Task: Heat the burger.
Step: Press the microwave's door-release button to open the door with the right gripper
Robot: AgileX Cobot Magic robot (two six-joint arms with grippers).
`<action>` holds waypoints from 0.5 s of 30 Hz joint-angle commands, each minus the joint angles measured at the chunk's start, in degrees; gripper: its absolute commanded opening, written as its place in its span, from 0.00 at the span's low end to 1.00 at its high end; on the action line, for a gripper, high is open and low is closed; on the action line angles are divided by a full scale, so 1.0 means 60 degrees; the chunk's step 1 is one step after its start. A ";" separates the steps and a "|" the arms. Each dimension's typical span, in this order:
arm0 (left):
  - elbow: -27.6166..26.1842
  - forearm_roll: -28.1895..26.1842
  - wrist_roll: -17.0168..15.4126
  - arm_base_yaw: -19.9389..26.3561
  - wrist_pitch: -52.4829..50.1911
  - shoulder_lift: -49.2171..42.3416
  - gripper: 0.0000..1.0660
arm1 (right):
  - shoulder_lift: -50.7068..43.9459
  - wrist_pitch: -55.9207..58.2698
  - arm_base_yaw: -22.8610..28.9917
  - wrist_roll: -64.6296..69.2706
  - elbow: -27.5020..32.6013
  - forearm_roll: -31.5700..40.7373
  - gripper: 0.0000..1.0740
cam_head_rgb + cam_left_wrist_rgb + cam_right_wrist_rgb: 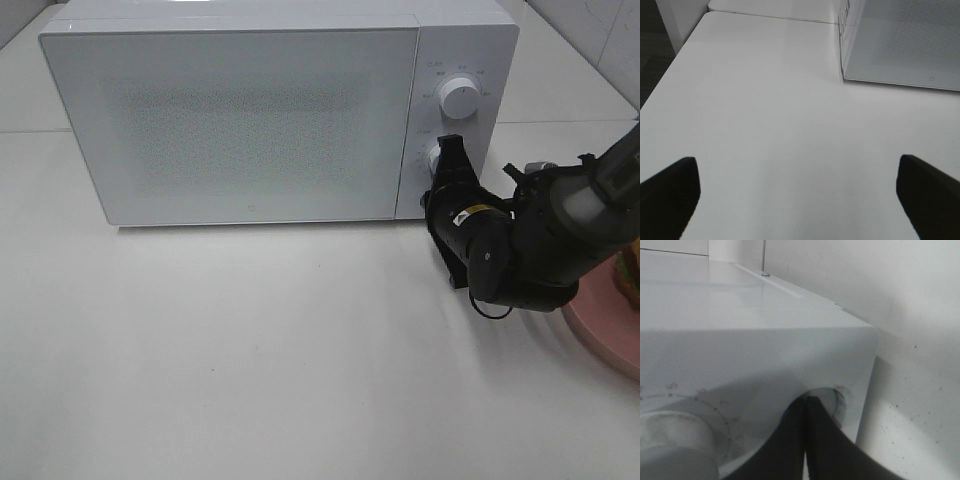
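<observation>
Nearest me is a wide stretch of white table (250,350). The left tool (796,167) hangs above the table with its two dark fingers (670,192) spread wide apart and only table showing between them. A front corner of the microwave (900,45) lies some way beyond it. Off at the right edge of the table sits a pink plate (600,335), partly covered by the right arm. The burger (631,278) stands on that plate, only a sliver of bun and green showing at the very edge of the overhead view, well apart from the oven. From there the bulky black right arm reaches in towards the control panel. The right tool (447,158) is closed, its fingers (830,450) pressed flat together, with the tips right at the lower dial (433,160). I cannot tell whether they actually touch it. Just above is the upper dial (458,97), standing clear. Farthest back, the white microwave (250,120) sits with its door shut, a tiled wall behind it.
</observation>
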 commanded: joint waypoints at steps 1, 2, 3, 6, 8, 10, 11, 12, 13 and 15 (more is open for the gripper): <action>-0.0010 -0.0038 -0.0019 -0.0029 -0.0153 -0.0095 0.94 | -0.0057 -0.2120 -0.0191 0.0029 -0.0487 -0.0363 0.00; -0.0010 -0.0038 -0.0019 -0.0029 -0.0153 -0.0095 0.94 | -0.0019 -0.2149 -0.0191 0.0134 -0.0487 -0.0363 0.00; -0.0010 -0.0038 -0.0019 -0.0029 -0.0153 -0.0095 0.94 | 0.0019 -0.2149 -0.0191 0.0181 -0.0487 -0.0392 0.00; -0.0010 -0.0038 -0.0019 -0.0029 -0.0153 -0.0095 0.94 | 0.0153 -0.2149 -0.0296 0.0239 -0.0668 -0.0678 0.00; -0.0010 -0.0038 -0.0019 -0.0029 -0.0153 -0.0095 0.94 | 0.0162 -0.2168 -0.0296 0.0239 -0.0726 -0.0697 0.00; -0.0010 -0.0038 -0.0019 -0.0029 -0.0153 -0.0095 0.94 | 0.0162 -0.2177 -0.0372 0.0239 -0.0869 -0.0726 0.00; -0.0010 -0.0038 -0.0019 -0.0029 -0.0153 -0.0095 0.94 | 0.0162 -0.2158 -0.0411 0.0239 -0.0955 -0.0850 0.00; -0.0010 -0.0038 -0.0019 -0.0029 -0.0153 -0.0095 0.94 | 0.0162 -0.2158 -0.0411 0.0239 -0.0955 -0.0850 0.00; -0.0010 -0.0038 -0.0019 -0.0029 -0.0153 -0.0095 0.94 | 0.0162 -0.2101 -0.0411 0.0239 -0.1041 -0.0879 0.00; -0.0010 -0.0038 -0.0019 -0.0029 -0.0153 -0.0095 0.94 | 0.0162 -0.2129 -0.0411 0.0239 -0.1041 -0.0879 0.00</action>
